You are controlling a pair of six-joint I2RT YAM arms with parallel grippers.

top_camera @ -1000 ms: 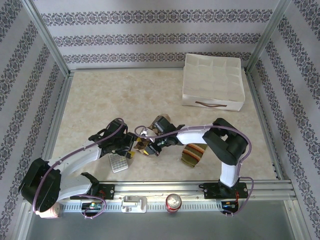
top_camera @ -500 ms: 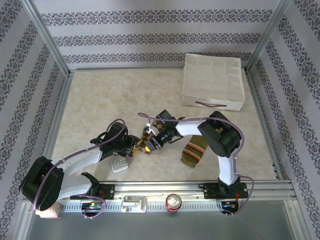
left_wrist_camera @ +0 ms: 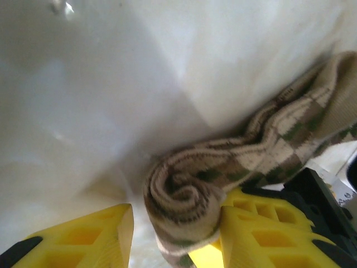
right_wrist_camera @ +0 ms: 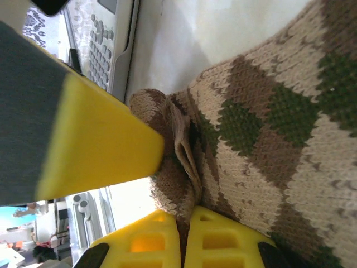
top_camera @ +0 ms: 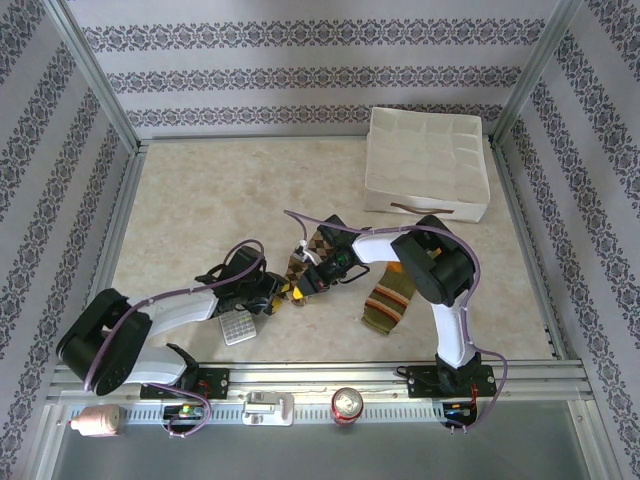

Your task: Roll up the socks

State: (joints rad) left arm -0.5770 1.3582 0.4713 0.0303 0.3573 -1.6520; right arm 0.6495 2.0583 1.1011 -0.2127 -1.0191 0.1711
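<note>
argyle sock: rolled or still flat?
Partly rolled. The left wrist view shows one end of the argyle sock coiled into a spiral between the left gripper fingers; the rest trails off unrolled.

White arms, purple cables, yellow fingertips (left_wrist_camera: pixel 262 234).

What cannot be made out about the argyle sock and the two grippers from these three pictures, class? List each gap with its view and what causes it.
- Top view: how far the argyle sock is rolled; the left gripper and right gripper cover that end.
- Left wrist view: whether both fingers press the sock's rolled end; blurred, cut by the bottom edge.
- Right wrist view: how far the argyle sock runs on; cut by the right edge.
</note>
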